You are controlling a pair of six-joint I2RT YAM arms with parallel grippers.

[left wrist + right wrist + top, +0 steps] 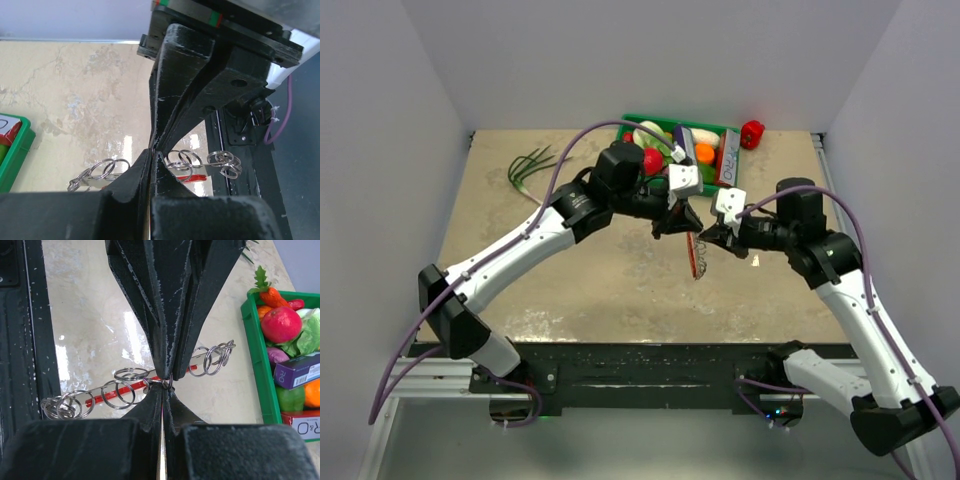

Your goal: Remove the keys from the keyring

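1. Keyring [131,374] with red tag [102,396] hangs over the counter [570,290], on the near side of the green tray [259,360].
2. Left jaws and right jaws meet tip to tip, both clamped on it and equally near.
3. The bunch's long axis runs crosswise to both jaws, so we'd work along it.

We've got our right gripper [162,397] pinched shut, tip to tip with the left gripper [167,371], both nipping the red tag [107,396] strung with silvery rings [122,387]; green tray [256,365] off to the side.
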